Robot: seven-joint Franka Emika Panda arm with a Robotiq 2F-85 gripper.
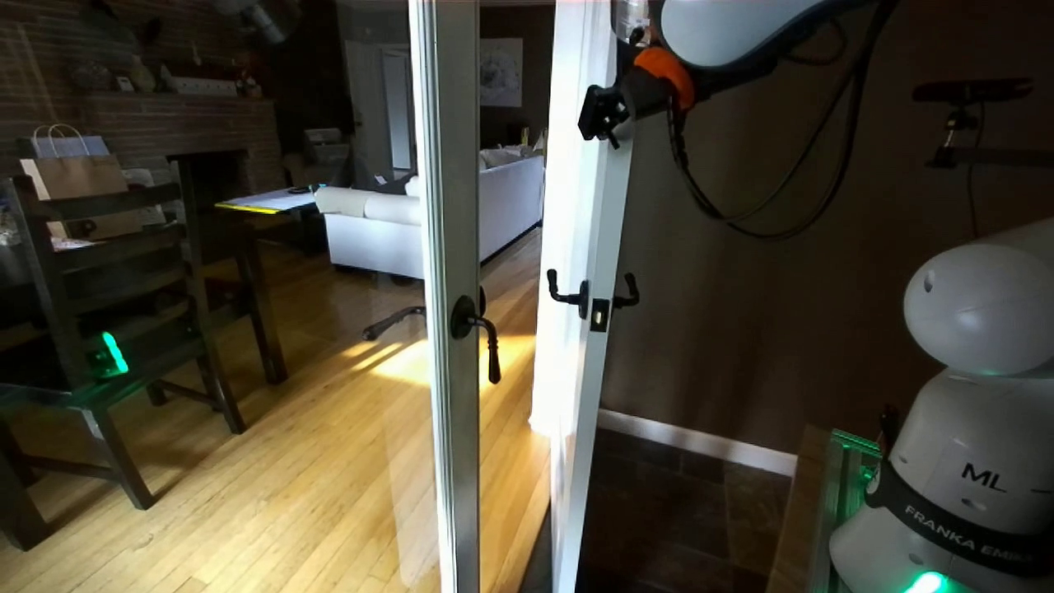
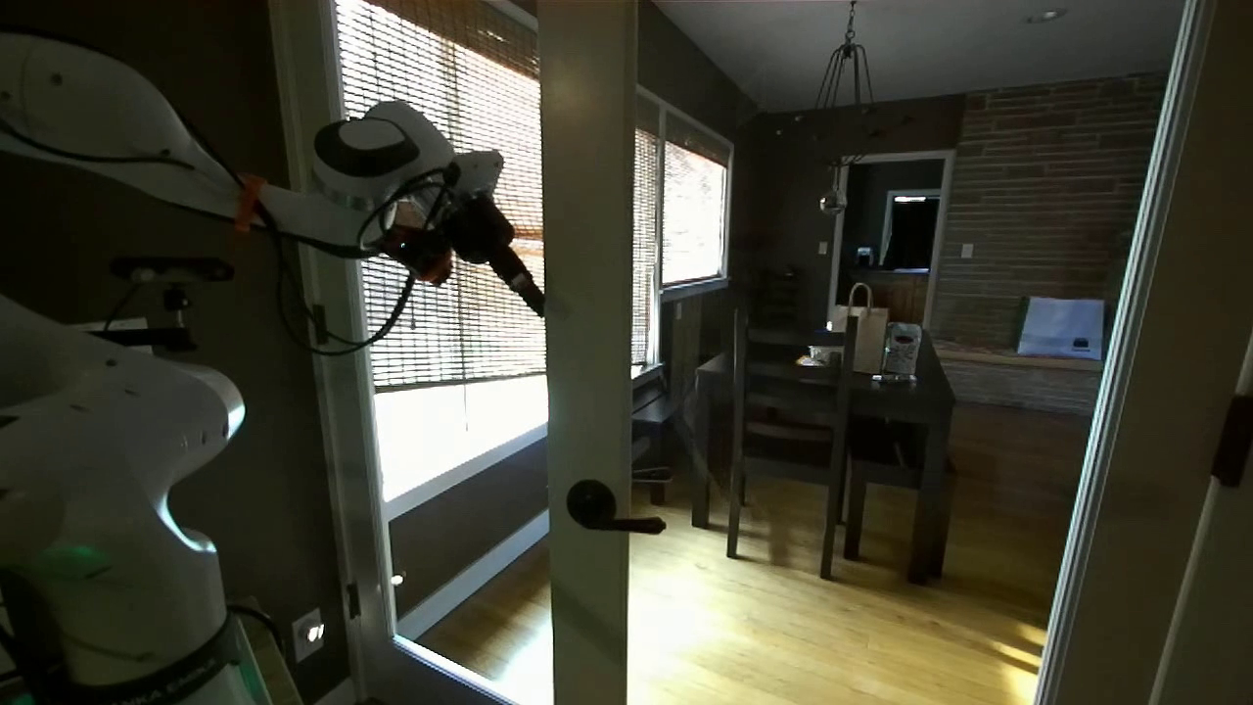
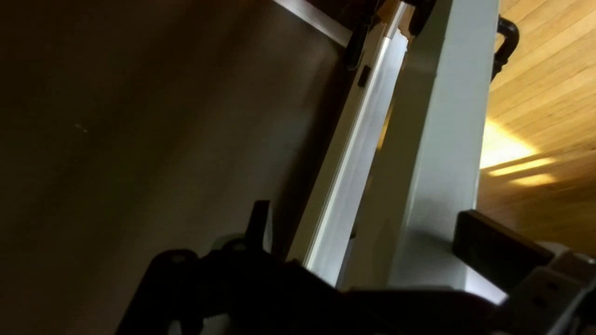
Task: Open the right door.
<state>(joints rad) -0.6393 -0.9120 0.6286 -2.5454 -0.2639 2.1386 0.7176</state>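
Observation:
The right door, white-framed with a tall glass pane, stands ajar; its latch-side stile shows in both exterior views (image 1: 608,222) (image 2: 590,245) and in the wrist view (image 3: 449,139). Its dark lever handle (image 1: 568,297) (image 2: 607,516) sits at mid-height, well below my gripper (image 1: 601,119). In the wrist view my gripper (image 3: 365,216) is open, with the door's edge between its spread fingers. The right finger is close against the stile's room side; I cannot tell if it touches. The left finger is apart from the door. In an exterior view the fingertips (image 2: 533,299) meet the stile and are partly hidden.
The matching left door (image 1: 453,206) with its own lever (image 1: 468,319) stands opposite, with a gap between the doors. A dark wall (image 1: 716,329) lies beside the right door. A chair (image 1: 123,272), a table (image 2: 910,406) and a sofa (image 1: 375,235) stand in the room beyond.

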